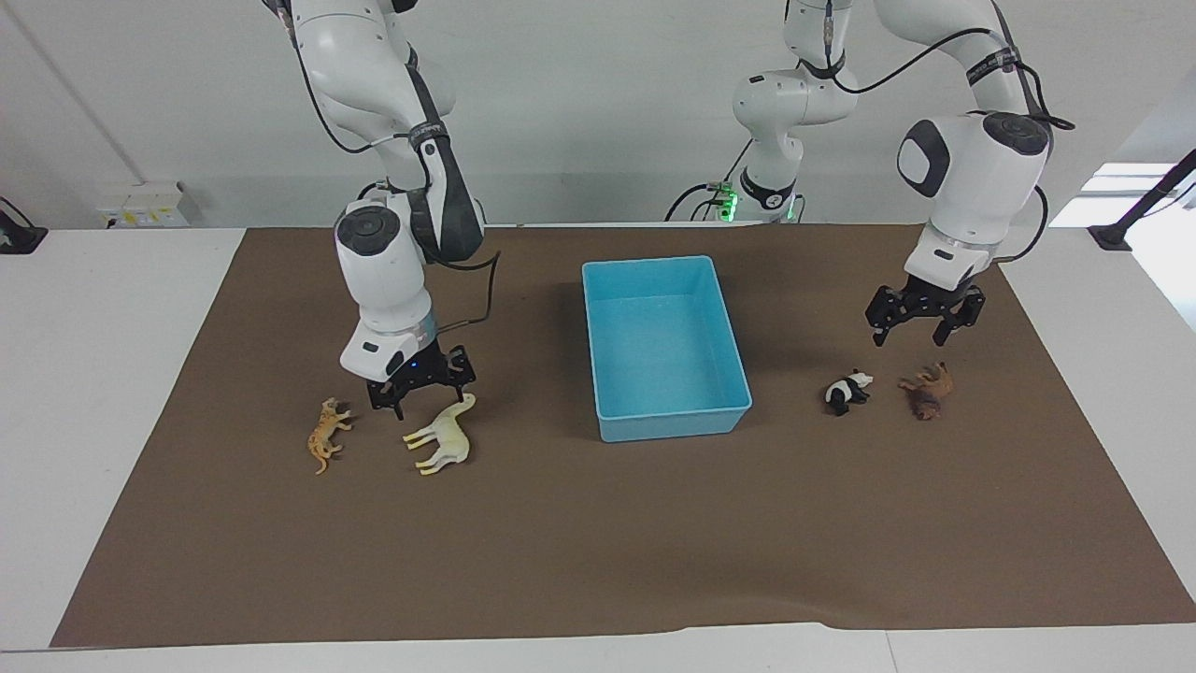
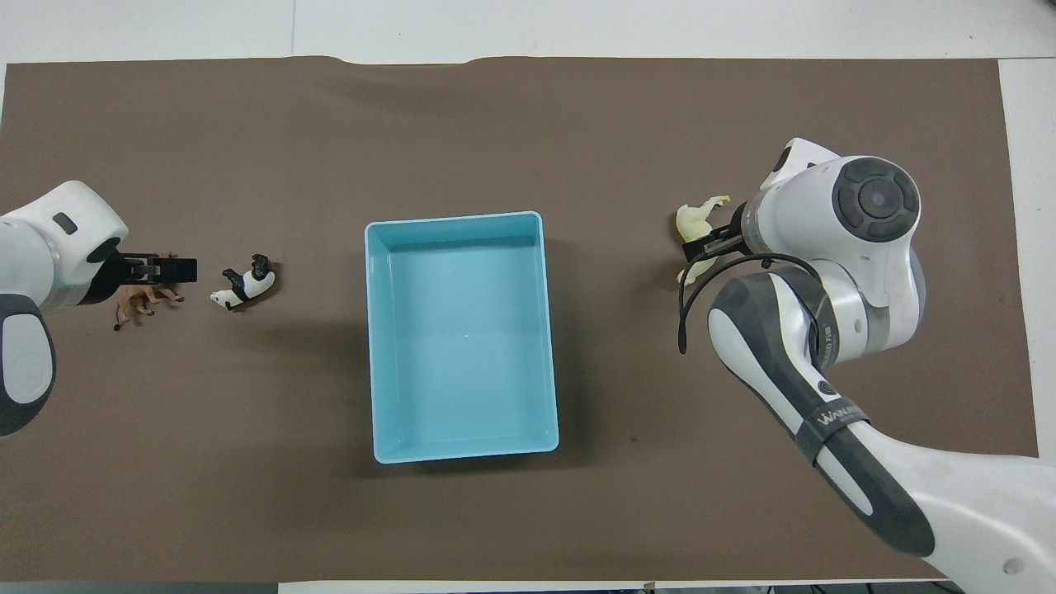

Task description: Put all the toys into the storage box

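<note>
Facing view only: tiger [image 1: 326, 434]

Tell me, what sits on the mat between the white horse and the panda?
The blue storage box, open and empty, sits between the white horse and the panda; otherwise only bare brown mat. The facing view shows it best.

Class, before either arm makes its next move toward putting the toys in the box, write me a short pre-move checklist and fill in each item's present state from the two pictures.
1. Storage box holds nothing: ok.
2. All four toys on the mat: ok; tiger, cream horse, panda, brown animal.
3. Right gripper low at the cream horse's head: ok.
4. Right gripper gripping the horse: no.
5. Left gripper open, above the panda and brown animal: ok.
</note>
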Tool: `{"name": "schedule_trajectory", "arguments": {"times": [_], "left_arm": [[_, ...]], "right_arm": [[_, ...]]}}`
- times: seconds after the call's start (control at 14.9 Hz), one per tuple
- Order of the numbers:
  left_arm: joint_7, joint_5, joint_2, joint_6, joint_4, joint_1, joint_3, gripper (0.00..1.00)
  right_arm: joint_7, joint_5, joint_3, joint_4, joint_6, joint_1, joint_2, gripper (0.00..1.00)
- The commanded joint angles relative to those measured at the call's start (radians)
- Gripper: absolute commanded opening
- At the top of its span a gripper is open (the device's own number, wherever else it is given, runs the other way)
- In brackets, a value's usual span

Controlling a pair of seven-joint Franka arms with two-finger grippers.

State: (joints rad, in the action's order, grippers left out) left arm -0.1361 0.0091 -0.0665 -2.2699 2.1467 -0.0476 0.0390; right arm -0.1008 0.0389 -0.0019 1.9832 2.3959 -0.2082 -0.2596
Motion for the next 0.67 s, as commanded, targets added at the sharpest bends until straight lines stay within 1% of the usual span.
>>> {"name": "schedule_trajectory", "arguments": {"times": [0.0,0.07,0.13,0.33,0.4,0.47,0.54,0.6], "left_arm": [[-0.212,0.050,0.022,-0.031,-0.002,0.000,-0.001,1.00],[-0.326,0.055,0.040,-0.031,-0.005,-0.004,-0.002,1.00],[-0.388,0.058,0.063,-0.034,-0.008,-0.006,-0.001,1.00],[-0.419,0.066,0.148,-0.089,-0.013,0.011,0.001,1.00],[-0.419,0.066,0.160,-0.097,-0.013,0.018,0.002,1.00],[-0.418,0.066,0.171,-0.100,-0.011,0.035,0.001,1.00],[-0.418,0.066,0.174,-0.099,-0.010,0.044,0.001,1.00],[-0.419,0.068,0.172,-0.097,-0.004,0.048,0.001,1.00]], "right_arm": [[-0.022,0.015,0.005,-0.004,0.090,0.003,-0.070,1.00],[-0.022,0.015,0.005,-0.006,0.106,0.001,-0.081,1.00],[-0.022,0.016,0.005,-0.004,0.112,0.000,-0.087,1.00],[-0.025,0.021,0.005,-0.004,0.112,-0.002,-0.090,1.00],[-0.028,0.025,0.005,-0.004,0.114,0.000,-0.096,1.00],[-0.030,0.038,0.005,-0.004,0.129,0.000,-0.102,0.98],[-0.028,0.042,0.005,-0.003,0.134,0.000,-0.104,0.92],[-0.028,0.042,0.005,-0.003,0.132,-0.002,-0.104,0.89]]}}
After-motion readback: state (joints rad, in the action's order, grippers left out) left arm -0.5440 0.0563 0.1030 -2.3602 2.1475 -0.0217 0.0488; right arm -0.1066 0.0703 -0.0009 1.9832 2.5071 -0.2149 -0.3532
